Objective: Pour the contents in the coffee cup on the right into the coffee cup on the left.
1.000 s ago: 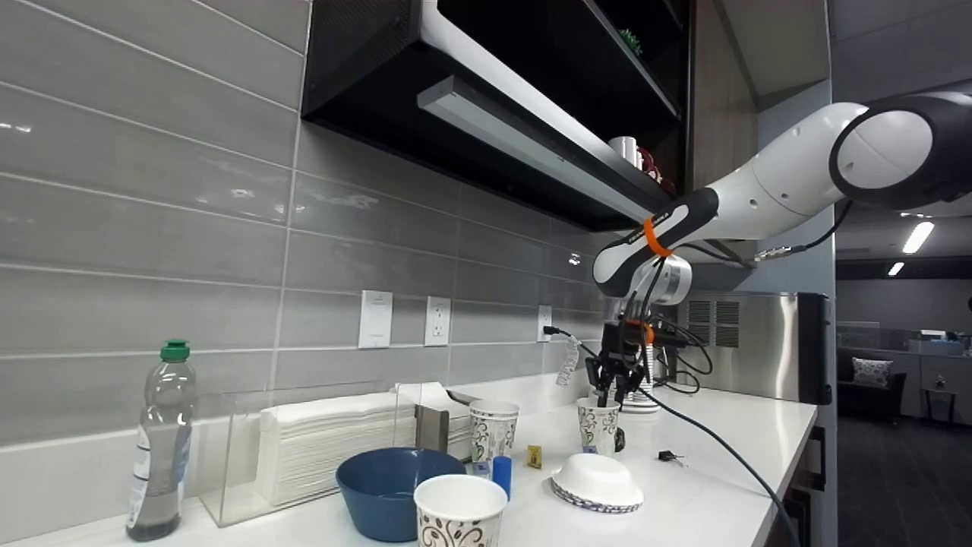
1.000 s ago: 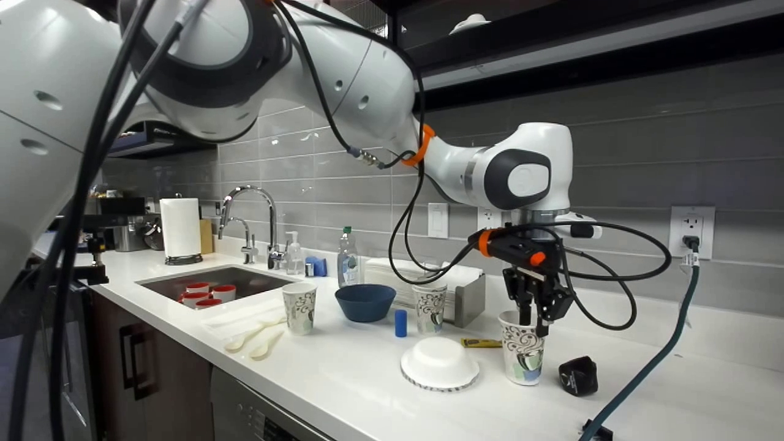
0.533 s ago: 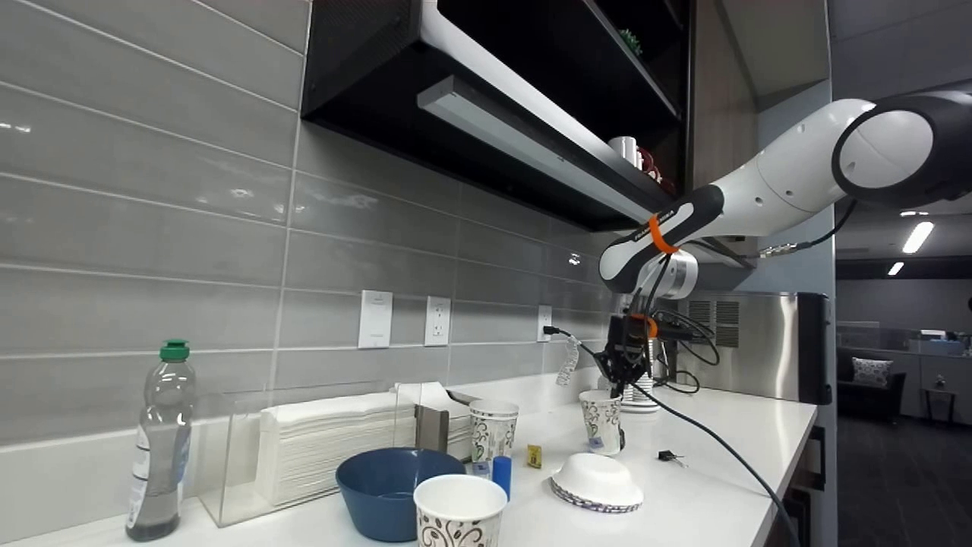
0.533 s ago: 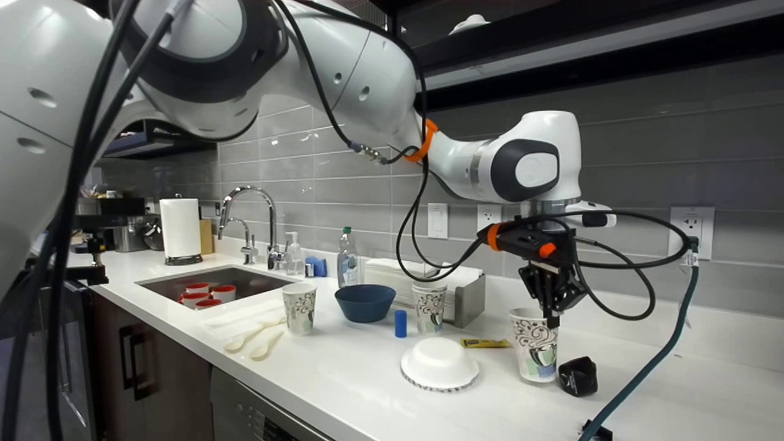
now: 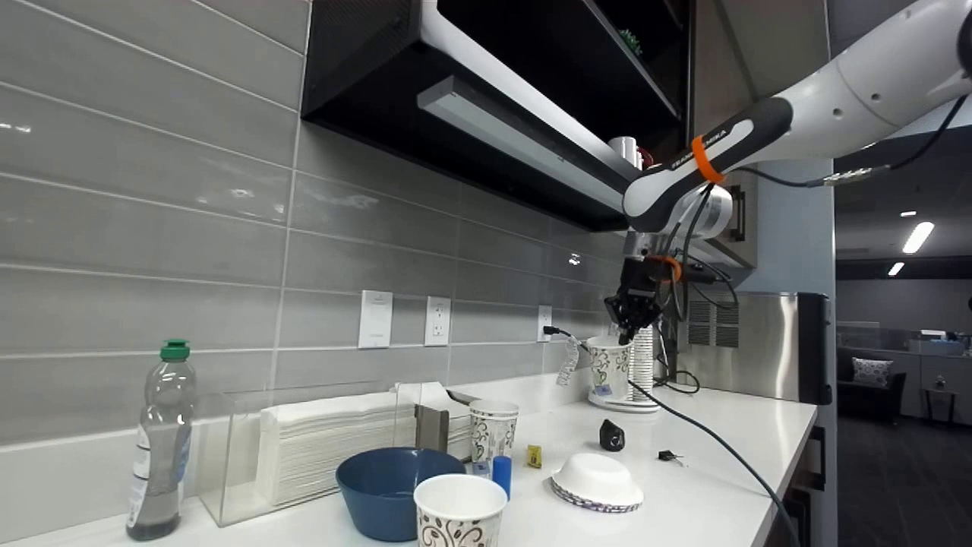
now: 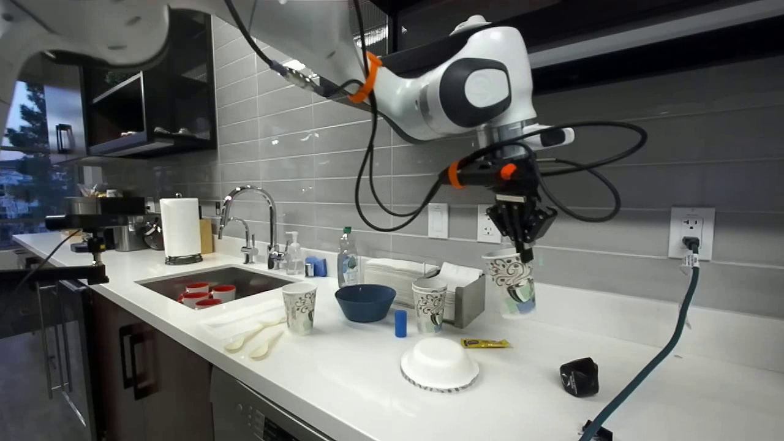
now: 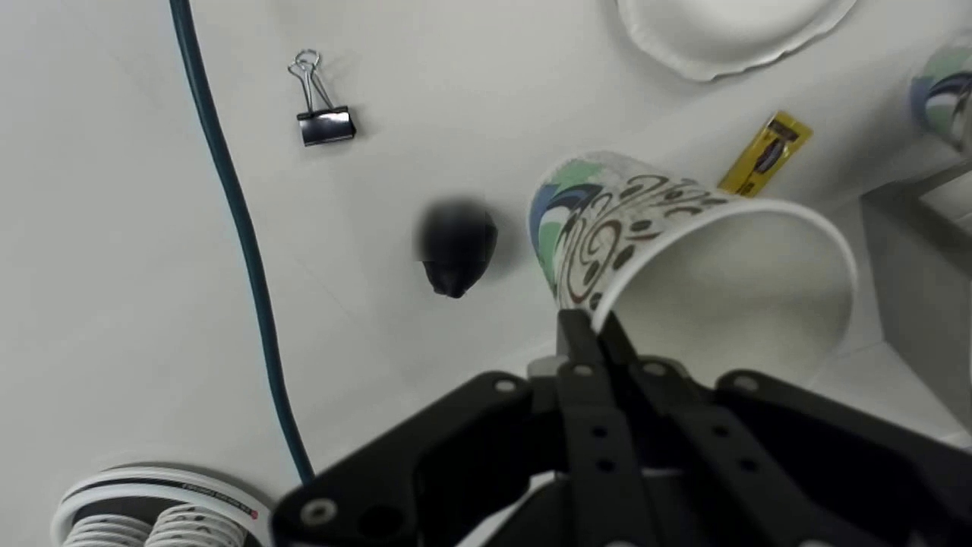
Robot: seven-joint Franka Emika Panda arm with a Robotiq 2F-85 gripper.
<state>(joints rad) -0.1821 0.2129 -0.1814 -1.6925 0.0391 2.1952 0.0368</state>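
Cup (image 6: 509, 282) in the grip above a white counter (image 6: 367, 380)

The gripper (image 7: 598, 327) pinches the cup's rim; in an exterior view the cup hangs right of centre, off the counter. The middle cup (image 6: 430, 311) stands at the centre of that frame beside the napkins (image 6: 392, 275), the left cup (image 6: 299, 311) near the sink (image 6: 254, 282), which holds red mugs (image 6: 223, 293).

The counter runs from the left edge to the lower right, under grey tiles (image 6: 291, 153). It carries a bowl (image 6: 365, 304), a blue cylinder (image 6: 400, 323), upturned paper bowls (image 6: 440, 362), a yellow packet (image 6: 485, 343) and, at lower right, a black lump (image 6: 579, 376). A tap (image 6: 273, 228) rises behind the sink, a paper roll (image 6: 180, 229) stands further left, and a window (image 6: 21, 153) shows at the upper left. A clip (image 7: 326, 125) and a green cable (image 7: 244, 228) lie in the left half of the wrist view.

In an exterior view a shelf (image 5: 471, 152) hangs across the top, a steel machine (image 5: 759, 365) stands right of centre, and at the right edge a dim room (image 5: 896, 448) shows a sofa (image 5: 873, 399) and lamps (image 5: 918, 238).
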